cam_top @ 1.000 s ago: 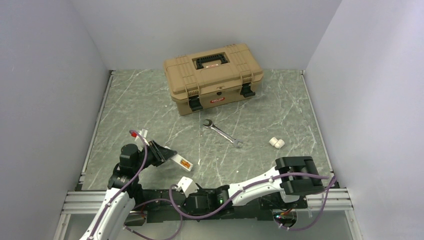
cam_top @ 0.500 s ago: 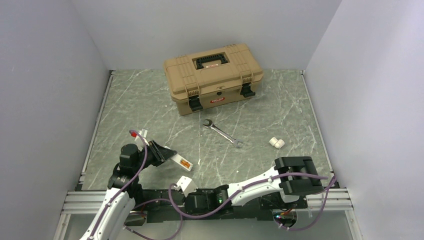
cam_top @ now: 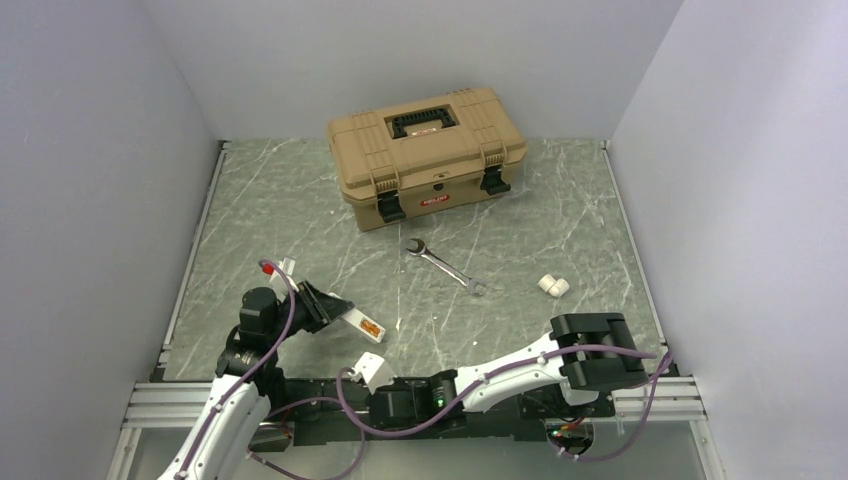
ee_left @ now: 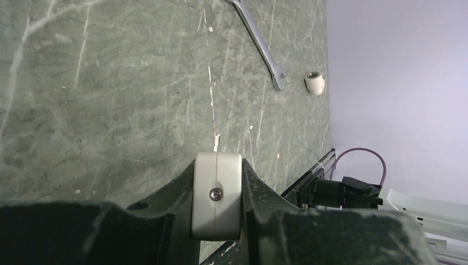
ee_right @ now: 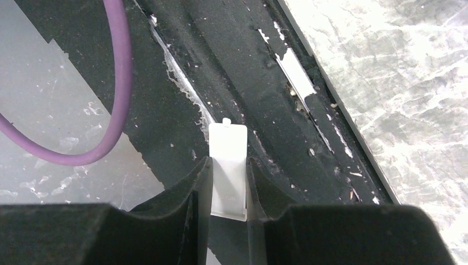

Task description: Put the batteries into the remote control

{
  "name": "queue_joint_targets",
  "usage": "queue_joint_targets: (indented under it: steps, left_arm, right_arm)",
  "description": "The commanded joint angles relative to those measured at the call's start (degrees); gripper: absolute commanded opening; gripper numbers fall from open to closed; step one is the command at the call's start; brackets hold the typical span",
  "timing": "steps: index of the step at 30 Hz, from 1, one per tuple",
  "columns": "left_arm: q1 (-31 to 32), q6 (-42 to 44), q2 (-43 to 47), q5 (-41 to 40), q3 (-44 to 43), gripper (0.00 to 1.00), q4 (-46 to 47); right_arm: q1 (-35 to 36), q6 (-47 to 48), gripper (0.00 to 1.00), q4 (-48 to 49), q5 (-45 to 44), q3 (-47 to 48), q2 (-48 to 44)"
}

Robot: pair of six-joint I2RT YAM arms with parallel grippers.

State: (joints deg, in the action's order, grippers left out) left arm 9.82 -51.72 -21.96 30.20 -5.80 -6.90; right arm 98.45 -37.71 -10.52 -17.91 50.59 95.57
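Slippage risk: our left gripper (ee_left: 218,171) clamps one end of the slim white rectangular remote control (cam_top: 360,324), which juts beyond the jaws, so pressing could lever it loose. Our right gripper (ee_right: 228,165) pinches a thin white plastic cover (ee_right: 227,141) between its jaws.

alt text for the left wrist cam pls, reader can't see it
The left end effector is shut on the white remote control, seen end-on with a small screw in its face. Beyond it on the green marbled table lie a steel wrench and a small white fitting.
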Motion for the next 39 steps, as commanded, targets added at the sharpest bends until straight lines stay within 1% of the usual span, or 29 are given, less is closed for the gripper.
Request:
queue_joint_targets:
  steps: [1, 3, 9, 11, 15, 17, 18, 20, 21, 22, 24, 27, 32, 39]
  left_arm:
    - [-0.3, 0.7, 0.1, 1.2, -1.1, 0.00, 1.9]
    - [-0.3, 0.7, 0.2, 1.1, -1.2, 0.00, 1.8]
    - [-0.4, 0.6, 0.4, 1.2, -1.0, 0.00, 1.9]
    - [-0.4, 0.7, 0.4, 1.2, -1.0, 0.00, 1.9]
    - [-0.4, 0.6, 0.6, 1.3, -1.1, 0.00, 1.6]
    - [-0.4, 0.6, 0.6, 1.3, -1.0, 0.00, 1.7]
    - [-0.4, 0.5, 0.6, 1.4, -1.0, 0.00, 1.8]
    - [-0.4, 0.5, 0.6, 1.5, -0.9, 0.00, 1.8]
    - [-0.4, 0.5, 0.6, 1.6, -0.9, 0.00, 1.8]
    - [-0.5, 0.6, 0.6, 1.5, -1.0, 0.00, 1.7]
    - [-0.5, 0.7, 0.6, 1.5, -1.1, 0.00, 1.5]
    - [-0.6, 0.6, 0.7, 1.5, -1.1, 0.00, 1.4]
    - [-0.5, 0.6, 1.3, 1.3, -1.0, 0.00, 0.9]
    - [-0.6, 0.7, 1.2, 1.4, -1.0, 0.00, 0.9]
  right_arm:
    - [0.3, -0.4, 0.00, -4.4, -3.1, 1.8, -3.0]
    - [0.4, -0.9, 0.00, -6.2, -4.7, 2.4, -3.6]
    - [0.3, -2.4, 0.00, -15.6, -10.7, 5.2, -3.5]
    - [0.3, -2.8, 0.00, -15.8, -10.9, 4.8, -3.9]
    - [-0.1, -3.6, 0.01, -12.3, -8.9, 2.3, -5.5]
    - [-0.1, -3.4, 0.07, -9.3, -7.4, 0.7, -6.8]
    - [-0.1, -3.2, 0.14, -7.8, -6.7, -0.1, -7.7]
    - [-0.2, -3.0, 0.33, -4.4, -5.6, -2.1, -9.3]
    - [-0.2, -2.4, 0.39, -3.2, -5.2, -2.8, -10.2]
    - [-0.2, -2.1, 0.44, -2.0, -4.9, -3.4, -10.9]
    - [-0.6, -0.6, 0.49, 0.2, -3.6, -4.4, -12.2]
    - [-1.3, 0.5, 0.50, 2.7, -1.2, -5.6, -12.0]
    - [-1.8, 0.8, 0.45, 5.2, 1.3, -6.5, -9.9]
    - [-2.0, 1.4, 0.44, 6.5, 3.9, -5.2, -6.0]
